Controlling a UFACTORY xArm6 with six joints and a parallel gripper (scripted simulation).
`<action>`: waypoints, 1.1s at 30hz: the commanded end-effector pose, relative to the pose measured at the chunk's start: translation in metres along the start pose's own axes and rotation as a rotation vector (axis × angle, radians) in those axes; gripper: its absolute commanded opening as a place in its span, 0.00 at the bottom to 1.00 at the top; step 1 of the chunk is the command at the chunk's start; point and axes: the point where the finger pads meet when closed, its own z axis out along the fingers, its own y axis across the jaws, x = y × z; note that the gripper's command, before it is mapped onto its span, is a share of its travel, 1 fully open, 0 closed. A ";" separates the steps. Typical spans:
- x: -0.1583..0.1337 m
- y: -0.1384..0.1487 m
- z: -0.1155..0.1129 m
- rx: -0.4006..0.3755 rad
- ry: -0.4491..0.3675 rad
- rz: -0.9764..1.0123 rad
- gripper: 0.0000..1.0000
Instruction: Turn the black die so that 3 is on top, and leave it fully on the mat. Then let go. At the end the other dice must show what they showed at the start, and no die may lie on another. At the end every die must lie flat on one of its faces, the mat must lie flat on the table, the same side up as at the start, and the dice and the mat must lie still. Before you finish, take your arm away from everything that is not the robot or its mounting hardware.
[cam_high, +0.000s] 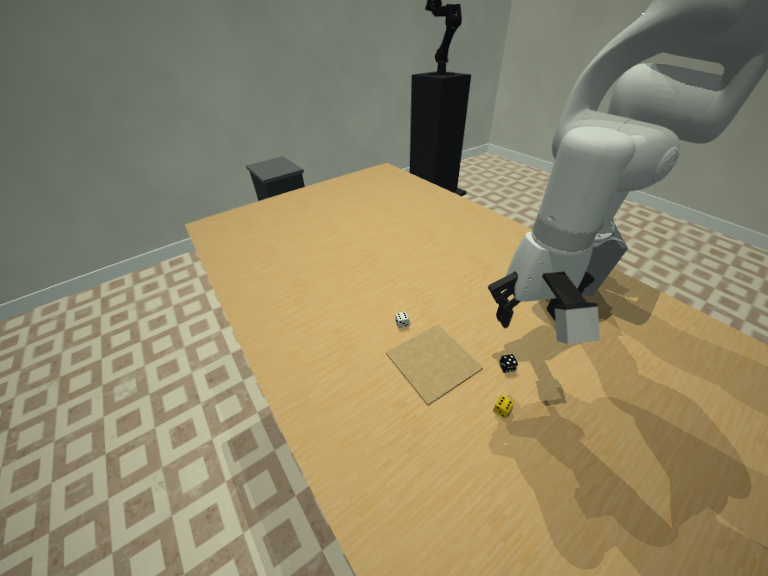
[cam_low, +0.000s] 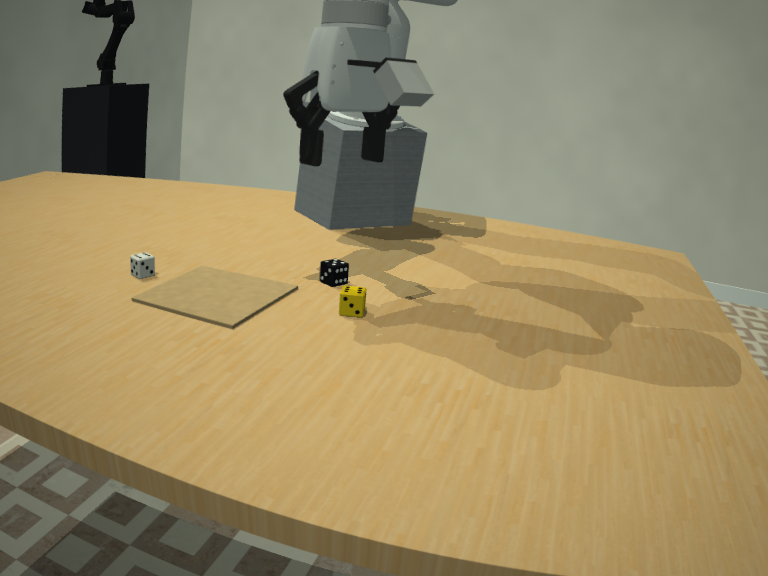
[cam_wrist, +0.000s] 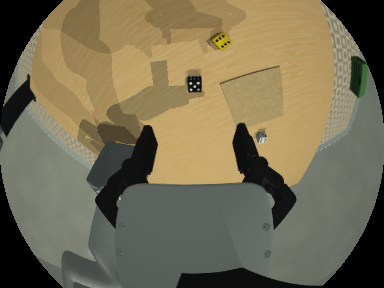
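Observation:
The black die lies flat on the bare table, just off the right corner of the tan mat, not touching it. It also shows in the exterior view and in the wrist view; its top face shows five pips. The mat lies flat with nothing on it, also seen in the wrist view. My gripper is open and empty. It hangs well above the table, behind the black die toward the arm's base.
A yellow die lies close in front of the black die. A white die lies by the mat's far corner. The grey base block stands behind. A black pedestal stands beyond the table.

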 end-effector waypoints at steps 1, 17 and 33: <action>0.000 0.000 -0.001 0.000 0.005 -0.002 1.00; 0.001 0.000 0.001 0.002 0.008 0.072 1.00; 0.004 0.001 0.019 0.016 0.018 0.620 1.00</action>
